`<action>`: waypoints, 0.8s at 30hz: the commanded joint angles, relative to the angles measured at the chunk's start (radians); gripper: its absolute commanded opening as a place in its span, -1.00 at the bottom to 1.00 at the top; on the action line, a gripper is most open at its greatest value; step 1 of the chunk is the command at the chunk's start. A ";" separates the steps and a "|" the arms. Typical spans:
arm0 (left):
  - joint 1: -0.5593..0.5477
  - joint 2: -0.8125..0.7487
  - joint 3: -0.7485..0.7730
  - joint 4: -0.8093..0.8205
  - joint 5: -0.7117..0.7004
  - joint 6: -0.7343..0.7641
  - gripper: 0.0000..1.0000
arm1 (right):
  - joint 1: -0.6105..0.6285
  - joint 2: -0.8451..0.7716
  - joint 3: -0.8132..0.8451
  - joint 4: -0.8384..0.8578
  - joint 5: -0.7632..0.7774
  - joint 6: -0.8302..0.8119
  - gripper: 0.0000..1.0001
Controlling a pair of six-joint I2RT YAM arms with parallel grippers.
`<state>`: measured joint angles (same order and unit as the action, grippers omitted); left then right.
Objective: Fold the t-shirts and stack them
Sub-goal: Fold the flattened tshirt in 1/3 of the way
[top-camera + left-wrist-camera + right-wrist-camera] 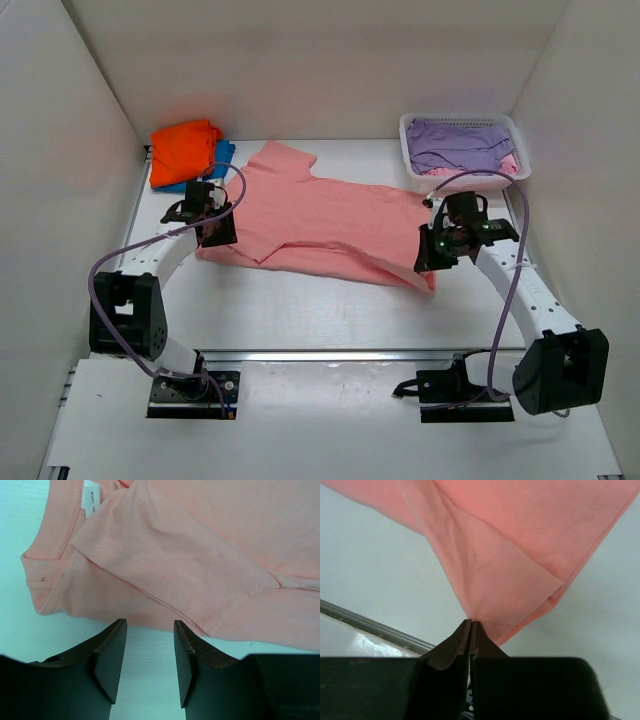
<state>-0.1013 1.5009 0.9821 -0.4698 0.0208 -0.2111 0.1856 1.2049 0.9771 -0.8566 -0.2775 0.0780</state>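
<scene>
As right gripper [471, 623] pinches t-shirt [320, 215], left gripper [149, 623] — parted

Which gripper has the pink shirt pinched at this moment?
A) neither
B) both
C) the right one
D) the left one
C: the right gripper is shut on a fold of the pink shirt, while the left gripper is open with nothing between its fingers.

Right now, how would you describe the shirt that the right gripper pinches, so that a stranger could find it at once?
Look at the middle of the white table, between the two arms. The salmon-pink t-shirt lies there, one edge pinched by the right gripper. It alone is spread out: the orange shirt is folded at the far left, the lavender shirt sits in the basket.
</scene>
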 commanded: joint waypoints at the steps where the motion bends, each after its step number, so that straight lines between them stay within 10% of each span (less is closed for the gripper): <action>1: -0.003 -0.042 0.001 0.016 0.024 -0.004 0.07 | -0.061 0.024 0.072 0.001 -0.078 -0.017 -1.00; 14: -0.017 0.044 0.035 0.002 -0.019 0.022 0.10 | -0.169 0.443 0.383 0.079 0.244 0.026 -0.69; 24: -0.009 0.171 0.136 0.072 -0.019 0.019 0.12 | -0.153 0.435 0.204 0.249 0.146 0.016 -0.34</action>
<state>-0.1108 1.6650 1.0435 -0.4587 0.0086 -0.1967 0.0448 1.6554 1.2198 -0.6971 -0.1116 0.1078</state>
